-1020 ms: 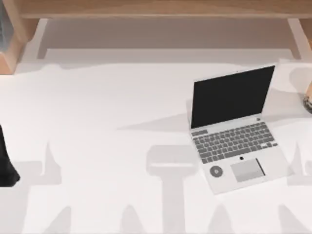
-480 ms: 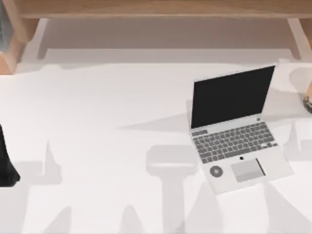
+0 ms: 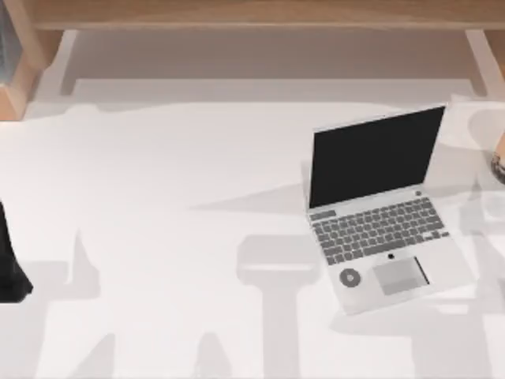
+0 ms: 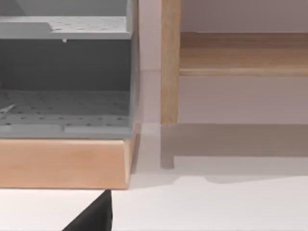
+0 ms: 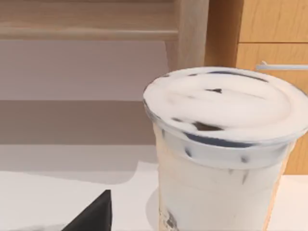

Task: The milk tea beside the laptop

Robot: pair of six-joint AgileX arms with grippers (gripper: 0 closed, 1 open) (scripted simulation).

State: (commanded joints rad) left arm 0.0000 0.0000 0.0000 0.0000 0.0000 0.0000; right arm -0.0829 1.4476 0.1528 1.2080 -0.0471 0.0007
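- Laptop sits open on the right half of the desk, screen up and keyboard turned toward the near edge, so the bare desk on either side of it is where the drink has to end up.
- Milk tea stands upright at the far right edge of the desk, to the right of the laptop's screen and apart from it; from above you catch just a sliver of it at the frame's right edge.
- You have the right wrist camera aimed squarely at the cup from close by, its white lid and pale body upright with the wooden cabinet behind it, which I read as the right arm lining up to take the cup from the side.
- A dark tip of the right gripper shows at the bottom of that view; you cannot tell from it whether the jaws are open or closed, and nothing touches the cup.
- Your left arm is parked at the desk's left edge, its camera facing a grey shelf unit on a wooden base; its jaws cannot be judged either.
- Since the cup is tall and lidded, a low, level side grasp looks safest to me.
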